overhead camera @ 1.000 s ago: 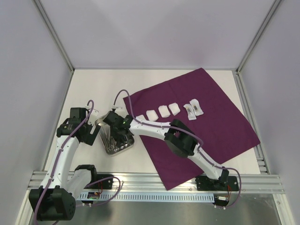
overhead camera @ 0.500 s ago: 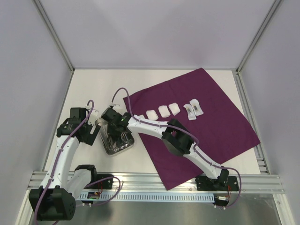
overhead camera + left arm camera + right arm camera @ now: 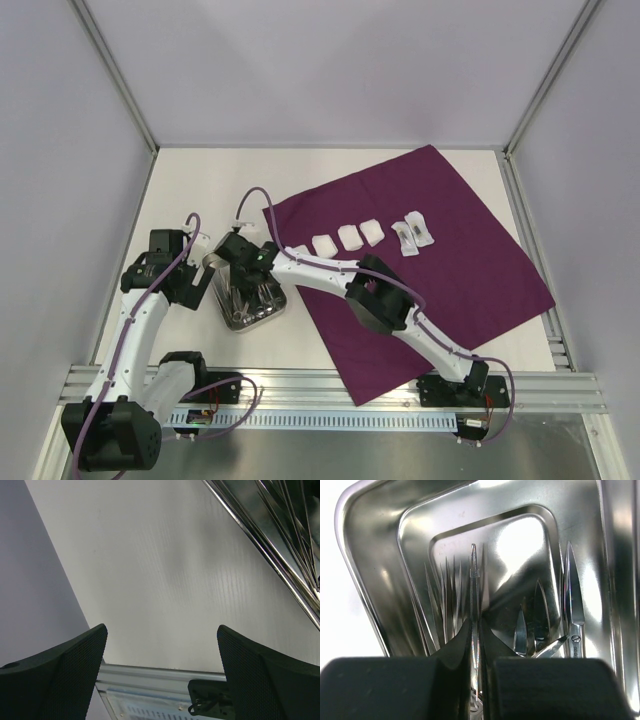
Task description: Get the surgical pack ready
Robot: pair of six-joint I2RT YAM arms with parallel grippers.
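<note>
The dark purple cloth (image 3: 440, 240) lies flat as a sheet at the right, with a row of white gauze pads (image 3: 349, 236) on it. Off the cloth's left edge sits the shiny steel tray (image 3: 262, 320), with several pointed instruments inside. My right gripper (image 3: 250, 285) reaches over the tray. In the right wrist view the right gripper (image 3: 476, 645) is shut on a thin steel instrument (image 3: 473, 580) whose tip points across the tray (image 3: 370, 555). My left gripper (image 3: 190, 295) hangs just left of the tray. The left gripper (image 3: 160, 670) is open over bare table, nothing between its fingers.
Scissors (image 3: 572, 610) lie along the tray's right side. Two small white packets (image 3: 412, 236) rest on the cloth beyond the gauze. The tray's rim (image 3: 270, 555) runs close to my left gripper. An aluminium rail (image 3: 330, 385) borders the near table edge.
My right wrist has shifted a little left and back over the tray, the thin instrument still between its fingers. The left arm has not moved.
</note>
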